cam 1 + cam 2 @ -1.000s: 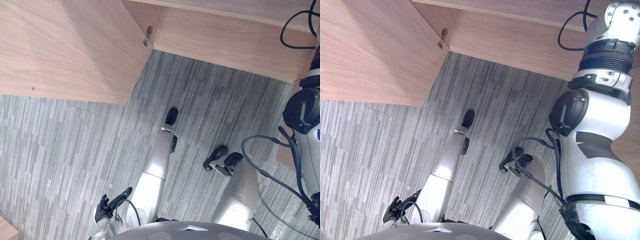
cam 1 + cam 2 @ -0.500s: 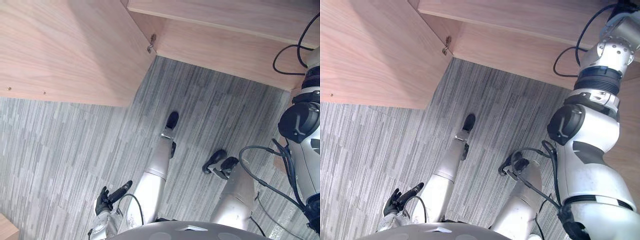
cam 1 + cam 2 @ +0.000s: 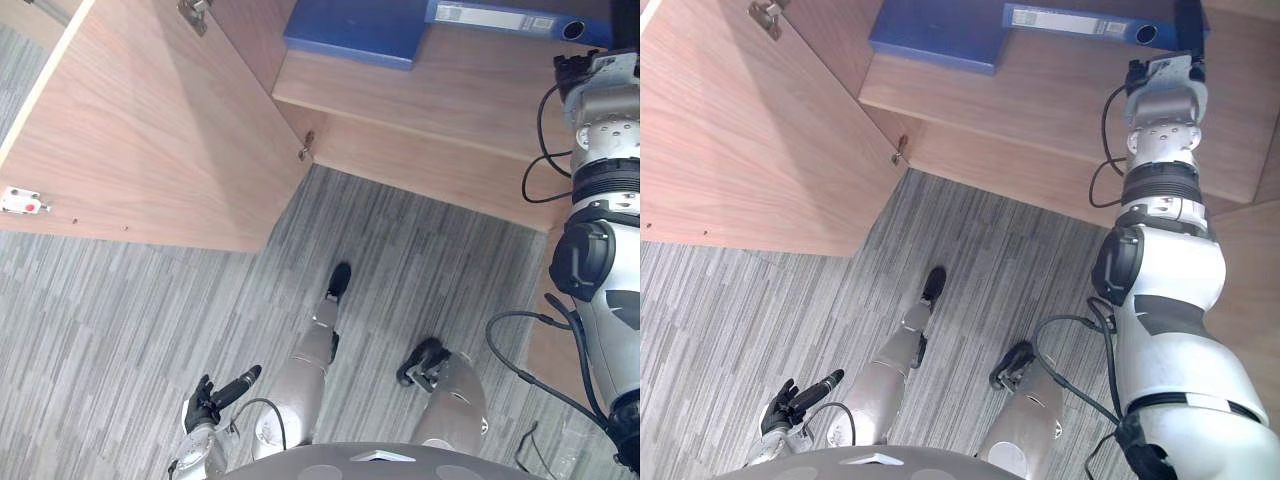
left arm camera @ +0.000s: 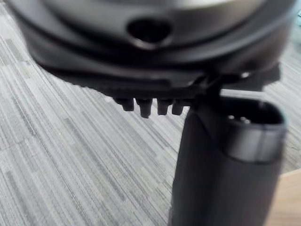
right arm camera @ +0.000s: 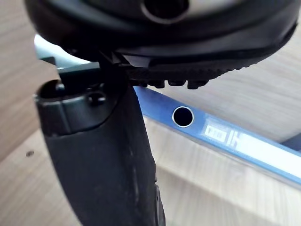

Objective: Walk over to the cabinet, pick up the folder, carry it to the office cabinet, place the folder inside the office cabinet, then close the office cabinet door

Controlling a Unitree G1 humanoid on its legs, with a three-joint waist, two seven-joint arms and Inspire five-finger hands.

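My view is tilting up, revealing folder lying on shelf. My right hand is hovering beside it, fingers apart, empty. Left hand is hanging loose. Door is likely awaiting closing.

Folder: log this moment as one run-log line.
folder: flat on cabinet shelf | door: open | right robot hand: raised by folder spine, grip unclear | left robot hand: low, idle
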